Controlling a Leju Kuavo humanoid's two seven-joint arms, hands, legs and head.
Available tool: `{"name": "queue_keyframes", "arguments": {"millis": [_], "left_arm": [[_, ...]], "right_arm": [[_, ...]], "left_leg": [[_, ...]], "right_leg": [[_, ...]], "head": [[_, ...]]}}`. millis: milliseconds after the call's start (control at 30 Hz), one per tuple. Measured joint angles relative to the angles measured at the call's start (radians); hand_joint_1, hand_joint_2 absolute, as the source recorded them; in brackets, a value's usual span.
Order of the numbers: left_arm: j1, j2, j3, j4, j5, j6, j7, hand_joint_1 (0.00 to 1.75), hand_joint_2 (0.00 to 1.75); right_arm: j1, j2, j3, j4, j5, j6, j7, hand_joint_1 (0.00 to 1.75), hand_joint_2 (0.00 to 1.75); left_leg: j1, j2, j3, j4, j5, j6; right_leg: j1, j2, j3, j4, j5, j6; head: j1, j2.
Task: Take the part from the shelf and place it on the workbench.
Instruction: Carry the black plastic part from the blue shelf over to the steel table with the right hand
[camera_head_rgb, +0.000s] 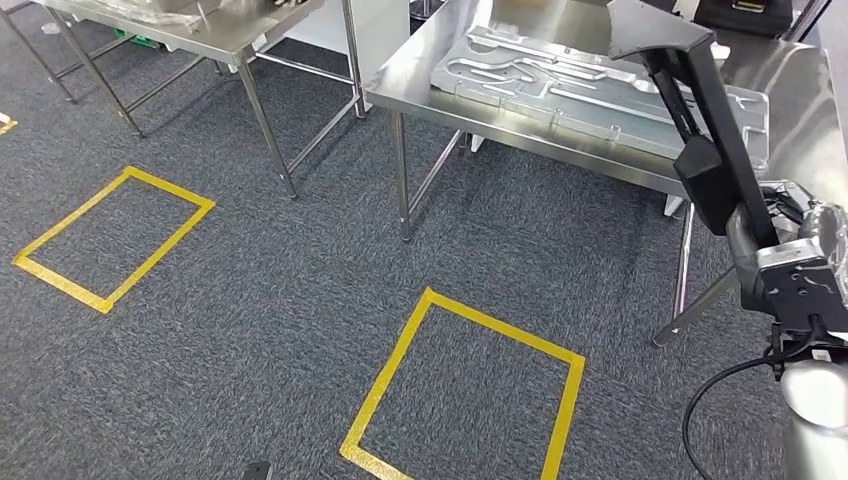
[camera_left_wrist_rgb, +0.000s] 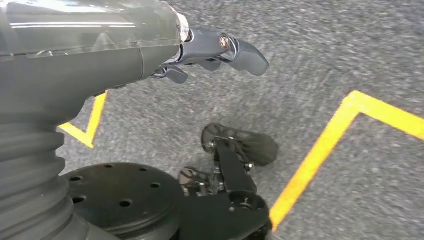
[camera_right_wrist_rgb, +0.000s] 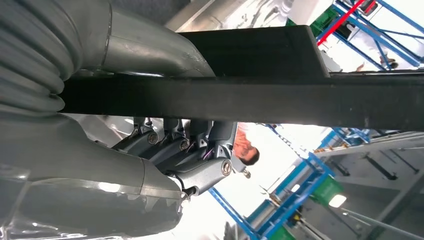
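My right hand (camera_head_rgb: 788, 212) grips the part (camera_head_rgb: 705, 130), a long black bar with a grey angled plate at its upper end, and holds it raised at the right of the head view. The bar's upper end hangs over the steel workbench (camera_head_rgb: 420, 70). In the right wrist view the black bar (camera_right_wrist_rgb: 250, 97) crosses the picture, with my thumb on one side of it and the grey fingers (camera_right_wrist_rgb: 190, 150) on the other. My left hand (camera_left_wrist_rgb: 215, 47) hangs low over the carpet and holds nothing, its fingers loosely apart.
A large stamped metal panel (camera_head_rgb: 560, 80) lies on the workbench. A second steel table (camera_head_rgb: 200, 40) stands at the upper left. Two yellow tape squares (camera_head_rgb: 470, 390) (camera_head_rgb: 110, 235) mark the grey carpet. A person (camera_right_wrist_rgb: 245, 150) is in the background of the right wrist view.
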Motion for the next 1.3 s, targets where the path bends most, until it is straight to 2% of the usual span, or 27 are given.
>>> {"name": "queue_keyframes", "arguments": {"millis": [33,100,167,200,267,300,333,367,400,467,500,533,633,667,700,767,800,833,867,900,967,1033,1067,1100,1167,1233,1300], "left_arm": [[-0.001,0.0,0.0,0.0,0.0,0.001,0.0,0.0,1.75],[-0.003,-0.002,0.0,0.0,0.001,0.002,0.0,0.0,1.75],[-0.003,-0.004,0.0,0.0,0.002,0.003,0.0,0.0,1.75],[-0.004,-0.004,0.0,0.0,0.004,0.003,0.0,0.0,1.75],[-0.005,-0.005,0.0,0.0,0.01,0.003,0.0,0.0,1.75],[-0.004,-0.005,0.0,0.0,0.012,0.003,0.0,0.0,1.75],[-0.002,-0.006,0.0,0.0,0.014,0.003,0.0,0.0,1.75],[-0.001,-0.006,0.0,0.0,0.014,0.003,0.0,0.0,1.75],[0.0,-0.007,0.0,0.0,0.014,0.003,0.0,0.0,1.75],[0.0,-0.008,0.0,0.0,0.014,0.003,0.001,0.0,1.75],[-0.001,-0.009,0.0,0.0,0.014,0.003,0.001,0.0,1.75],[-0.002,-0.009,0.0,0.0,0.014,0.003,0.001,0.0,1.75],[-0.004,-0.01,0.0,0.0,0.014,0.003,0.001,0.0,1.75],[-0.004,-0.01,0.0,0.0,0.013,0.003,0.001,0.0,1.75],[-0.005,-0.01,0.0,0.0,0.013,0.002,0.002,0.0,1.75],[-0.006,-0.01,0.0,0.0,0.012,0.001,0.002,0.0,1.75],[-0.005,-0.01,0.0,0.0,0.012,-0.001,0.002,0.0,1.75],[-0.003,-0.01,0.0,0.0,0.012,-0.003,0.002,0.0,1.75],[-0.001,-0.009,0.0,0.0,0.013,-0.005,0.001,0.0,1.75],[0.001,-0.008,0.0,0.0,0.013,-0.006,0.0,0.0,1.75],[0.004,-0.006,0.0,0.0,0.014,-0.007,-0.001,0.0,1.75],[0.005,-0.002,0.0,0.0,0.015,-0.009,-0.002,0.0,1.75],[0.004,-0.001,0.0,0.0,0.015,-0.011,-0.003,0.0,1.75],[0.002,0.0,-0.001,0.0,0.015,-0.013,-0.004,0.0,1.75],[0.0,0.001,-0.001,0.0,0.014,-0.018,-0.007,0.0,1.75],[0.0,0.002,-0.001,0.0,0.014,-0.022,-0.01,0.0,1.75],[0.004,0.004,-0.001,0.0,0.015,-0.027,-0.01,0.0,1.75]], "right_arm": [[-0.008,0.0,0.001,0.003,0.008,0.002,0.003,1.75,1.75],[-0.023,0.0,0.003,0.006,0.024,0.004,0.008,1.75,1.75],[-0.037,0.0,0.005,0.008,0.034,0.005,0.012,1.75,1.75],[-0.045,0.0,0.006,0.01,0.039,0.005,0.014,1.75,1.75],[-0.059,0.0,0.007,0.015,0.048,0.006,0.018,1.75,1.75],[-0.063,0.0,0.008,0.018,0.054,0.007,0.021,1.75,1.75],[-0.065,0.0,0.01,0.021,0.059,0.008,0.024,1.75,1.75],[-0.067,0.0,0.013,0.024,0.064,0.01,0.028,1.75,1.75],[-0.07,0.0,0.015,0.027,0.067,0.011,0.031,1.75,1.75],[-0.079,0.0,0.018,0.031,0.07,0.012,0.033,1.75,1.75],[-0.083,0.0,0.02,0.033,0.07,0.013,0.034,1.75,1.75],[-0.087,0.0,0.021,0.035,0.071,0.014,0.034,1.75,1.75],[-0.101,-0.001,0.024,0.038,0.081,0.018,0.04,1.75,1.75],[-0.11,-0.001,0.025,0.039,0.088,0.023,0.046,1.75,1.75],[-0.121,-0.002,0.027,0.042,0.097,0.03,0.054,1.75,1.75],[-0.152,-0.006,0.037,0.053,0.116,0.06,0.078,1.75,1.75],[-0.173,-0.011,0.045,0.064,0.126,0.086,0.093,1.75,1.75],[-0.199,-0.017,0.058,0.082,0.137,0.119,0.109,1.75,1.75],[-0.234,-0.025,0.075,0.105,0.15,0.158,0.126,1.75,1.75],[-0.272,-0.033,0.095,0.132,0.164,0.198,0.139,1.75,1.75],[-0.354,-0.044,0.14,0.188,0.195,0.27,0.156,1.75,1.75],[-0.446,-0.051,0.194,0.255,0.224,0.332,0.161,1.75,1.75],[-0.496,-0.054,0.222,0.289,0.238,0.362,0.161,1.75,1.75],[-0.549,-0.058,0.253,0.322,0.25,0.394,0.159,1.75,1.75],[-0.65,-0.068,0.311,0.379,0.261,0.456,0.153,1.75,1.75],[-0.74,-0.078,0.368,0.434,0.261,0.515,0.146,1.75,1.75],[-0.805,-0.088,0.429,0.484,0.252,0.575,0.14,1.75,1.75]], "left_leg": [[-0.002,-0.002,0.003,-0.02,0.018,0.006],[-0.002,-0.004,0.017,-0.032,0.015,0.018],[0.001,-0.005,0.04,-0.044,0.013,0.031],[0.002,-0.006,0.052,-0.048,0.01,0.036],[0.002,-0.006,0.066,-0.049,-0.003,0.04],[0.002,-0.007,0.074,-0.049,-0.011,0.04],[0.002,-0.007,0.084,-0.049,-0.02,0.04],[0.002,-0.008,0.097,-0.049,-0.03,0.039],[0.001,-0.008,0.111,-0.049,-0.04,0.037],[0.0,-0.008,0.135,-0.05,-0.06,0.031],[-0.001,-0.009,0.143,-0.051,-0.07,0.025],[-0.002,-0.009,0.149,-0.05,-0.075,0.019],[-0.005,-0.007,0.158,-0.033,-0.081,0.003],[-0.005,-0.007,0.146,-0.004,-0.084,-0.001],[-0.004,-0.006,0.118,0.045,-0.094,-0.004],[0.0,-0.006,0.033,0.176,-0.137,-0.011],[0.001,-0.006,-0.009,0.226,-0.162,-0.014],[0.001,-0.006,-0.04,0.249,-0.178,-0.016],[0.001,-0.006,-0.055,0.237,-0.175,-0.017],[0.001,-0.006,-0.057,0.193,-0.148,-0.016],[-0.002,-0.006,-0.04,0.062,-0.035,-0.008],[-0.008,-0.007,-0.026,-0.012,0.046,0.006],[-0.011,-0.007,-0.024,-0.022,0.056,0.013],[-0.012,-0.007,-0.018,-0.025,0.051,0.019],[-0.01,-0.008,-0.005,-0.037,0.047,0.03],[-0.006,-0.011,0.014,-0.048,0.04,0.036],[-0.006,-0.016,0.039,-0.057,0.023,0.038]], "right_leg": [[0.001,0.001,0.005,0.001,-0.003,0.007],[0.0,0.0,0.012,0.004,-0.004,0.023],[-0.001,-0.014,-0.001,0.048,-0.01,0.031],[-0.001,-0.022,-0.029,0.097,-0.026,0.034],[-0.002,-0.031,-0.114,0.224,-0.078,0.041],[-0.003,-0.032,-0.152,0.268,-0.099,0.045],[-0.003,-0.034,-0.176,0.281,-0.105,0.045],[-0.003,-0.035,-0.184,0.261,-0.089,0.044],[-0.003,-0.038,-0.176,0.211,-0.051,0.042],[0.001,-0.046,-0.145,0.078,0.055,0.036],[0.004,-0.049,-0.134,0.033,0.087,0.031],[0.007,-0.05,-0.129,0.009,0.103,0.024],[0.005,-0.044,-0.108,-0.002,0.094,0.003],[0.003,-0.043,-0.098,-0.004,0.09,-0.002],[0.001,-0.042,-0.087,-0.006,0.084,-0.007],[0.001,-0.04,-0.071,-0.007,0.068,-0.012],[0.001,-0.038,-0.061,-0.007,0.058,-0.013],[0.001,-0.036,-0.05,-0.007,0.049,-0.013],[0.0,-0.033,-0.036,-0.007,0.038,-0.012],[0.0,-0.03,-0.022,-0.007,0.027,-0.01],[0.001,-0.027,0.004,-0.006,0.004,-0.004],[0.002,-0.022,0.018,-0.009,-0.013,0.007],[0.002,-0.02,0.021,-0.006,-0.016,0.014],[0.002,-0.019,0.021,-0.004,-0.016,0.021],[-0.001,-0.026,0.001,0.041,-0.008,0.03],[-0.003,-0.034,-0.064,0.145,-0.022,0.035],[-0.002,-0.036,-0.14,0.247,-0.084,0.037]], "head": [[0.0,0.0],[0.0,0.0],[0.0,0.0],[0.001,0.0],[0.001,0.0],[0.001,0.0],[0.001,0.0],[0.001,0.0],[0.001,0.0],[0.001,0.0],[0.001,0.0],[0.001,0.0],[0.002,0.0],[0.001,0.0],[0.001,0.0],[0.001,0.0],[0.001,0.0],[0.001,0.0],[0.001,0.0],[0.001,0.0],[0.001,0.0],[0.001,0.0],[0.001,0.0],[0.001,0.0],[0.001,0.0],[0.001,0.0],[0.001,0.0]]}}
